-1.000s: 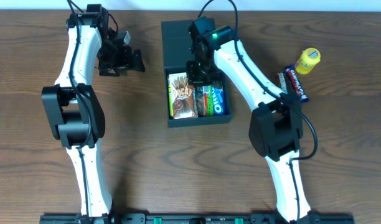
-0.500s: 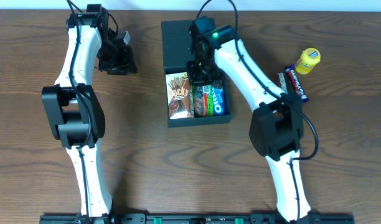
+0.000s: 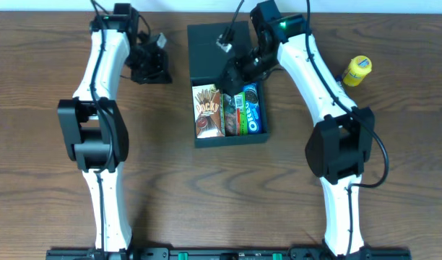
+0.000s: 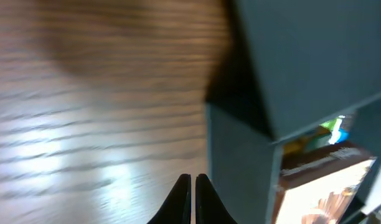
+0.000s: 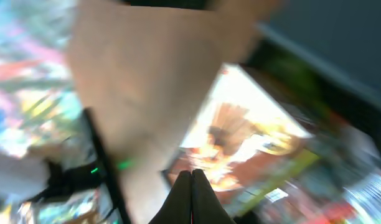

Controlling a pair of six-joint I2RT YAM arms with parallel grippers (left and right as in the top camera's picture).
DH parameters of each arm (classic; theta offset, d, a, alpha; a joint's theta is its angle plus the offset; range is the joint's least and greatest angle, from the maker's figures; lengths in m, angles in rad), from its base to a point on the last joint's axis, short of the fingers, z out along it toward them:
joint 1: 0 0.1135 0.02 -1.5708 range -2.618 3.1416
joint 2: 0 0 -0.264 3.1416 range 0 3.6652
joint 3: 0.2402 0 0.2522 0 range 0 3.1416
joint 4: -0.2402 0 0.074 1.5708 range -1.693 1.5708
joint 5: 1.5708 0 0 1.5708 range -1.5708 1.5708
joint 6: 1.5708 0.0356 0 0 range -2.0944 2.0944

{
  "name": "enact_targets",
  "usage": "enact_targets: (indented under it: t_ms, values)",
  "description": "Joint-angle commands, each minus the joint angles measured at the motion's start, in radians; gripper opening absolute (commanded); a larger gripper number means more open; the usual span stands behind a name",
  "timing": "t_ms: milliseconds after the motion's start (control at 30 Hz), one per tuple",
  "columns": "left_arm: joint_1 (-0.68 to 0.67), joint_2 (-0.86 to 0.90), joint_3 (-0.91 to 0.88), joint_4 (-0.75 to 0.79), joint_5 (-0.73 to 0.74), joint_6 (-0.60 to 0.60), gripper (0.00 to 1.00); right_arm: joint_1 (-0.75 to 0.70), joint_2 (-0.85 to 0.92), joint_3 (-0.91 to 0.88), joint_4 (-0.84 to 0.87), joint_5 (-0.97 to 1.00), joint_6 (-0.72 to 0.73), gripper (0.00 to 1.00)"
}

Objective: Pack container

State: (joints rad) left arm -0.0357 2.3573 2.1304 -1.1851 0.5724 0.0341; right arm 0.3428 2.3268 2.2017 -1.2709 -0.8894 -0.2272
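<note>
- The container (image 3: 228,140), a dark teal-black matte rectangular cardboard box, sits top centre in the overhead view. Its hinged flap lid (image 3: 209,45) is laid open toward the top edge.
- Biggest change in the last second: my left claw (image 3: 159,68) was gaping out on the upper left and has now snapped together on nothing. It has also slid in nearer the box's left wall. In the left wrist view the tips are pinched tight, with that wall just to their right.
- My right claw (image 3: 235,74) was down among the snacks a second ago. It has now pulled back toward the hinge end and the whole arm has swung off to the upper right. Its tips are pressed together and empty, though the right wrist view is pretty smeared.
- The tan-and-brown Pocky carton (image 3: 206,110) was cocked under that claw before. Now it lies flat in the left half of the compartment, next to a green packet (image 3: 232,115) and a blue Oreo packet (image 3: 251,114).
- My read is that the last placement is finished and the box looks close to full.
- A small yellow tub (image 3: 358,70) is still out on the brown wood worktop (image 3: 206,202) at upper right, so it may be next.
- Or, with both claws closed beside the lid, it may be flap-nudging time. I honestly can't call which.
</note>
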Motion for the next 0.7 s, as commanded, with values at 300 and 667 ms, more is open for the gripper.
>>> enact_targets:
  t_ms: [300,667]
  values:
    - [-0.025,0.003,0.004,0.034,0.050,-0.024,0.06,0.016,-0.032,-0.320,0.264,-0.269,-0.139,0.01]
    - [-0.025,0.003,0.004,0.034,0.050,-0.035,0.06,0.025,-0.030,-0.464,0.499,-0.163,0.007,0.01]
